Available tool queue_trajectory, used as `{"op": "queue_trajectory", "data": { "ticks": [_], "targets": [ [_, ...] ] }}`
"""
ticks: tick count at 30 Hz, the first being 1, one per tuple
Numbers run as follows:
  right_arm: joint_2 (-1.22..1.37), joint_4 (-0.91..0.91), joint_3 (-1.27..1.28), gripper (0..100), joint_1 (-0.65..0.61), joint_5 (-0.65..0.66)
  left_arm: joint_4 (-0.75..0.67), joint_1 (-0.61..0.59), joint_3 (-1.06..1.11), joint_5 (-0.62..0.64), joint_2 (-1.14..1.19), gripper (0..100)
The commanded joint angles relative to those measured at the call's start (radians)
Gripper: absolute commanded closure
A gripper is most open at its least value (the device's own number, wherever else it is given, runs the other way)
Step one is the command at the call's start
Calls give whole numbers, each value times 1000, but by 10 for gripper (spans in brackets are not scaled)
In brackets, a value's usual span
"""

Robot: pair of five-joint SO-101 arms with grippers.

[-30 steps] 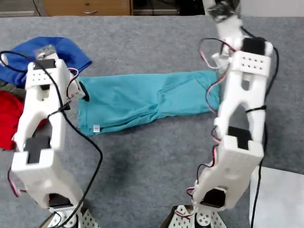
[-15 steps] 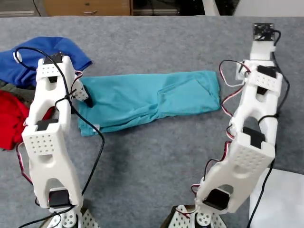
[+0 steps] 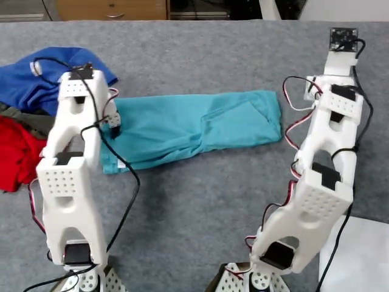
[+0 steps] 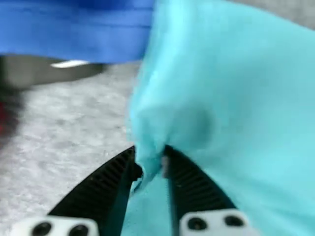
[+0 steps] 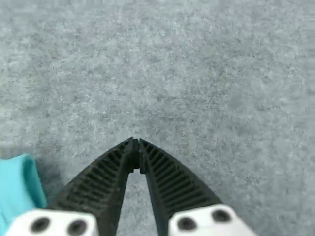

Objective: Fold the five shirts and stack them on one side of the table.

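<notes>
Grey bench [image 3: 200, 201] | teal shirt [image 3: 194, 125] lies as a long strip, its long axis running arm to arm | left claw [image 4: 147, 169] pinched shut on one end, possibly the collar end | right claw [image 5: 135, 143] closed, empty, over bare bench just past the opposite end | blue shirt [image 3: 36, 79] and red shirt [image 3: 15, 158] heaped beyond the gripped end | folding likely means carrying the gripped end along that axis.

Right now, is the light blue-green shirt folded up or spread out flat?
Partly folded. The teal shirt lies on the grey table as a long narrow strip with layers doubled over, not yet a compact bundle.
</notes>
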Motion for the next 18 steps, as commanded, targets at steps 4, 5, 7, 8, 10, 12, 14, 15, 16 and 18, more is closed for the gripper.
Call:
{"op": "queue_trajectory", "data": {
  "ticks": [4,5,7,8,10,12,14,15,16,18],
  "targets": [
    [33,-17,-68,994,58,-94,28,2,-86,8,-8,982],
    [39,-14,-81,994,65,-109,52,-12,-112,8,-8,982],
    [51,-12,-96,994,79,-126,107,-48,-170,5,-8,982],
    [56,-12,-104,994,82,-130,132,-68,-198,-14,-8,982],
    [61,-12,-108,994,82,-130,178,-112,-261,-57,-8,982],
    [61,-12,-108,994,82,-130,226,-157,-330,-84,-8,982],
    [61,-12,-108,994,82,-130,265,-193,-393,-104,-5,982],
    [61,-12,-108,994,82,-130,279,-204,-416,-112,-5,981],
    [61,-12,-108,994,82,-130,288,-209,-436,-114,-5,981],
    [61,-12,-108,994,82,-130,296,-206,-462,-114,-8,980]
  ]
}}
